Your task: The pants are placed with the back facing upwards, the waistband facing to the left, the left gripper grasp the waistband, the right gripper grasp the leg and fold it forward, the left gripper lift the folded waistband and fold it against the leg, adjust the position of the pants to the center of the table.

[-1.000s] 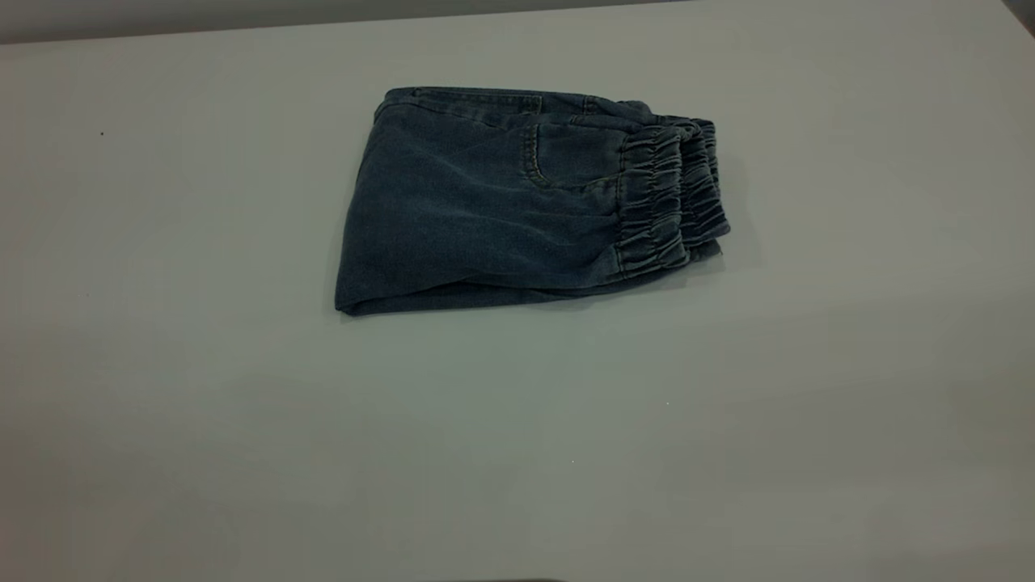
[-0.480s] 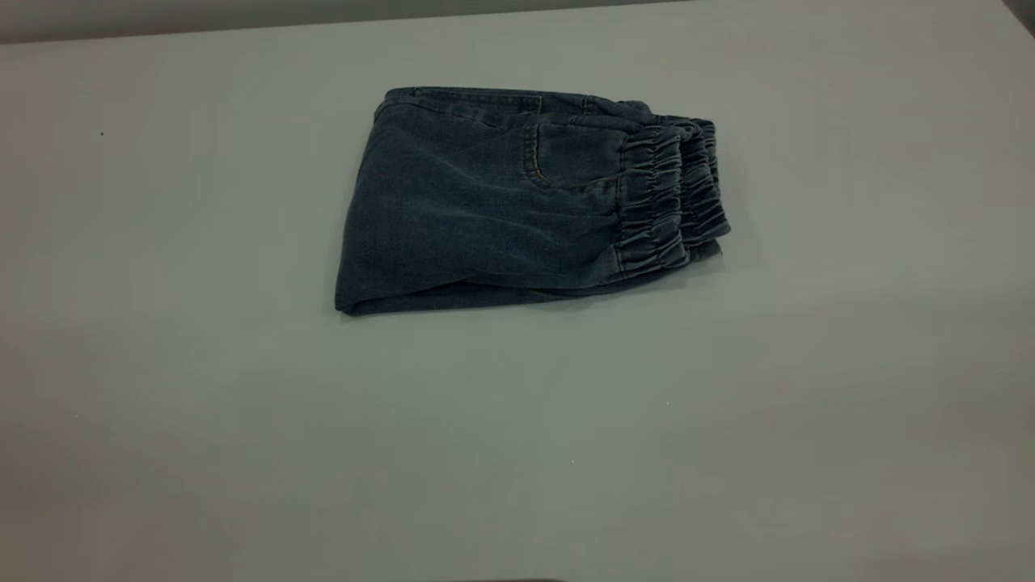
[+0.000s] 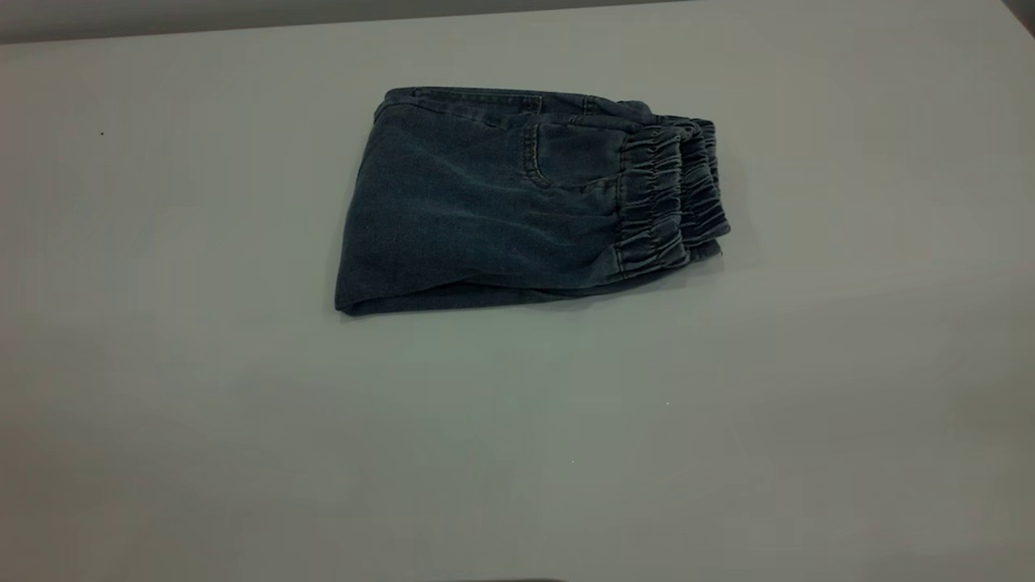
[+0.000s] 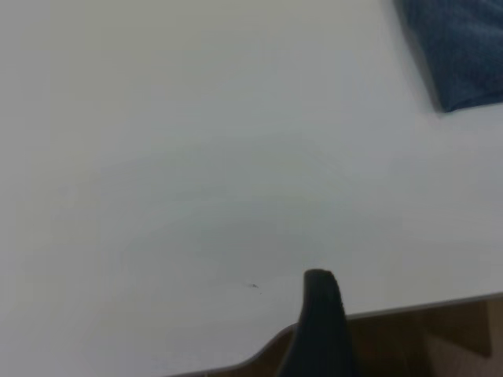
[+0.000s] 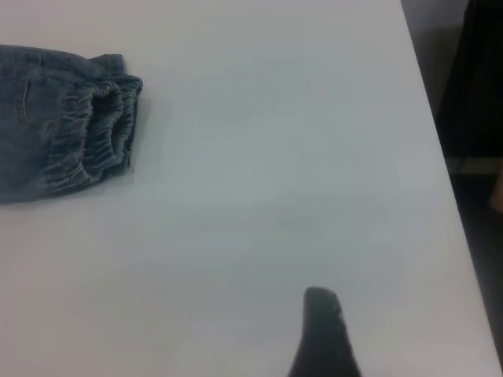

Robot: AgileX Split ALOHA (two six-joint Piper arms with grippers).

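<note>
The pants (image 3: 493, 202) lie folded into a compact blue denim packet on the far middle of the table (image 3: 517, 453). The ruched waistband (image 3: 665, 198) is stacked in layers at the packet's right end, with a pocket seam beside it. The leg is hidden under the top layer. Neither gripper shows in the exterior view. In the left wrist view a dark tip of the left gripper (image 4: 321, 314) hangs over the table's edge, far from a corner of the pants (image 4: 464, 47). In the right wrist view the right gripper (image 5: 324, 330) hovers over bare table, well away from the waistband (image 5: 94, 137).
The table's edge (image 4: 424, 305) runs close by the left gripper, with brown wood below it. The table's right edge (image 5: 440, 157) borders a dark area. Bare tabletop surrounds the pants on all sides.
</note>
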